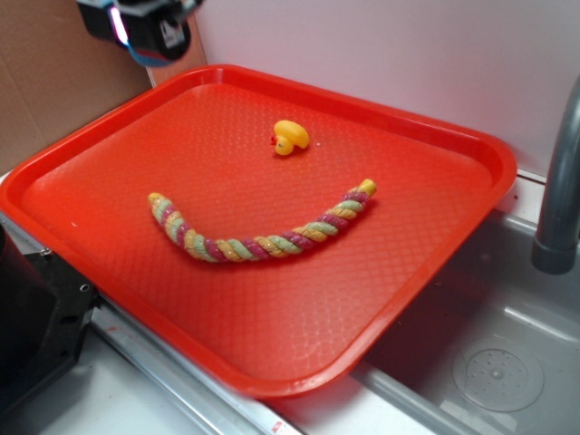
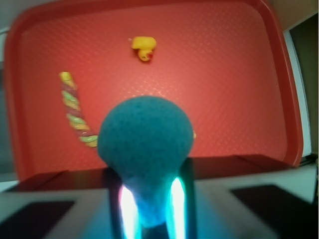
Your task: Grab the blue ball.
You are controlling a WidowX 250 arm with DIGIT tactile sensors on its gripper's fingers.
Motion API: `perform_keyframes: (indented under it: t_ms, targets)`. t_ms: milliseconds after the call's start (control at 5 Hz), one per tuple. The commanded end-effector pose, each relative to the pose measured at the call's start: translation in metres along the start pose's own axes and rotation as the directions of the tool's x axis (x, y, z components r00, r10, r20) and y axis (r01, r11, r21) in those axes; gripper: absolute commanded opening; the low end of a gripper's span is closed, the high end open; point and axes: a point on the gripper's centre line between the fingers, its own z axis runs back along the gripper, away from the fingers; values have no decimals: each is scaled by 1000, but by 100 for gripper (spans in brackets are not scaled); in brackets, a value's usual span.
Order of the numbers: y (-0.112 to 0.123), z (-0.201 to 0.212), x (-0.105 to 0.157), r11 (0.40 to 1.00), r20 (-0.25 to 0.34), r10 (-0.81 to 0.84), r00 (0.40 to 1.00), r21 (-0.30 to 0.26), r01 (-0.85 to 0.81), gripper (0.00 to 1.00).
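Note:
The blue ball, a teal speckled foam-like ball, fills the middle of the wrist view. It is pinched between the two fingers of my gripper, which is shut on its lower part so that it bulges out past them. In the exterior view the gripper hangs high above the back left corner of the red tray. Only a thin blue edge of the ball shows beneath it there.
A yellow rubber duck sits toward the back of the tray. A curved multicoloured rope lies across its middle. A grey faucet and a sink basin are at the right, and cardboard stands behind on the left.

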Motion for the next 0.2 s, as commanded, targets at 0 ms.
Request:
perform_keyframes:
  t_ms: [0]
  targets:
    - [18,16,7,993,64,105,992,-68,-101,0]
